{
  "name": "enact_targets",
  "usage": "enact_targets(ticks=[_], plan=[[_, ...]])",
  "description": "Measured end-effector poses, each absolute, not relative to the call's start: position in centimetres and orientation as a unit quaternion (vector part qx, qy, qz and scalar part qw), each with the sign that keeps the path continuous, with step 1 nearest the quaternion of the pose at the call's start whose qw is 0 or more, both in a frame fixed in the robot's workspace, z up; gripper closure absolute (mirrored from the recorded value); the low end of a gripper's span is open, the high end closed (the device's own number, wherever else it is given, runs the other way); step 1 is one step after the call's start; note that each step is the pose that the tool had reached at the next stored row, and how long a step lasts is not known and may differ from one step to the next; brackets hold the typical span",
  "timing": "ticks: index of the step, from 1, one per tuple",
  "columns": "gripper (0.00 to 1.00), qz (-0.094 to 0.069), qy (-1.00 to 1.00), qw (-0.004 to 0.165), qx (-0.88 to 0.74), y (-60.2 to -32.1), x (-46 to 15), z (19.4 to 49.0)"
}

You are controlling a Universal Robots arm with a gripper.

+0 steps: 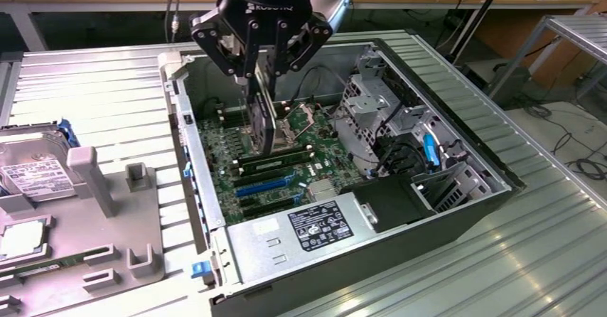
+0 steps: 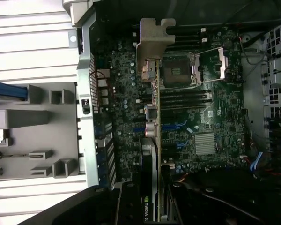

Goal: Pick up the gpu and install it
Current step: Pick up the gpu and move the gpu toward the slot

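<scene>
Upper centre, the gpu is being clamped by the ROBOTIQ-marked hand; its NVIDIA logo is being shown wrist-side.

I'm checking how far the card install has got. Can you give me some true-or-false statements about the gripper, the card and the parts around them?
1. The gripper is closed on the gpu. True.
2. The gpu lies flat on the gray tray. False: it hangs on edge over the motherboard, inside the case.
3. The hard drive sits inside the case. False: it rests on the gray tray, outside the case at the exterior view's left.
4. The case is open, with its motherboard exposed. True.
</scene>
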State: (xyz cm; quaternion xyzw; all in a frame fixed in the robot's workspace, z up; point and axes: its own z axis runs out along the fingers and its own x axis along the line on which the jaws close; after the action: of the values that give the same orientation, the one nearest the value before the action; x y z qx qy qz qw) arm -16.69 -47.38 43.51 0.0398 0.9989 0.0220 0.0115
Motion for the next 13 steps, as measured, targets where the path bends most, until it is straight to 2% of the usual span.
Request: enact_targets(ticks=[13], plan=[[0.73,0.022,0.999,0.012,0.04,-47.3,-15.1,43.5]])
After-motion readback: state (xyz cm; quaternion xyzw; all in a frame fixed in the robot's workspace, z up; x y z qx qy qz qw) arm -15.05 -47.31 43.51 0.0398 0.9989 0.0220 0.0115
